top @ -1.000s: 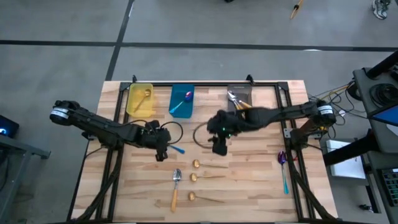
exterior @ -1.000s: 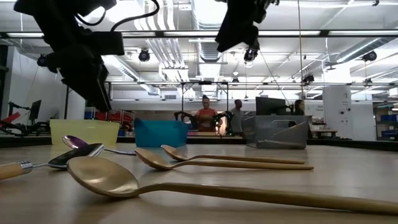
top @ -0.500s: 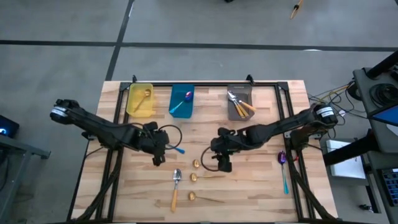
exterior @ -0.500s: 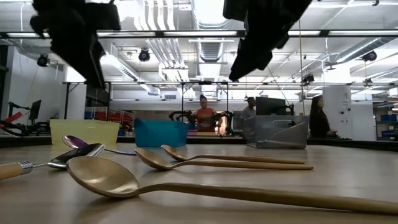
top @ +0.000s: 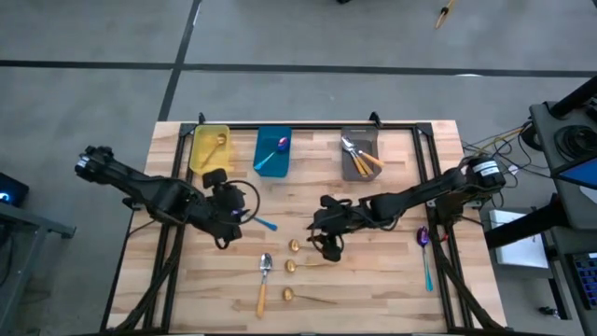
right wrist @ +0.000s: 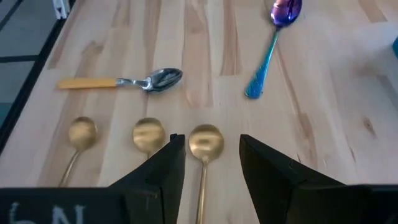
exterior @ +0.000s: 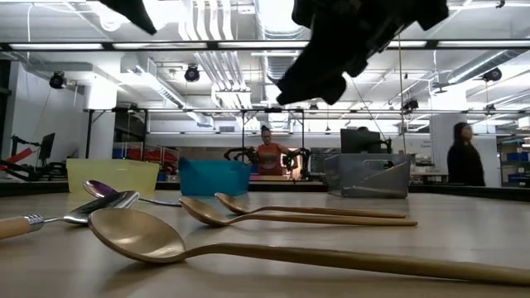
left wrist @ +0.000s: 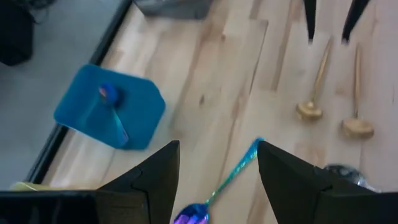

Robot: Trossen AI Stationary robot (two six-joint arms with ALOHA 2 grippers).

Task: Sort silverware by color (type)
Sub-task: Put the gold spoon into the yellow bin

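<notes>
Grey concrete floor point(top: 308, 37) surrounds the wooden table point(top: 373, 280). Beyond the table, ceiling ducts point(exterior: 228, 21) and strip lights hang above distant workbenches.

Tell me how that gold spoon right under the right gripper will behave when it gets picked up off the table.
The gold spoon looks like thin metal, so probably stiff and light. Its handle is narrow and lies flat on the wooden table, so the right gripper, open above it, may find it slippery and hard to get under. Grabbed near the bowl, it would likely pivot and droop handle-down.
</notes>
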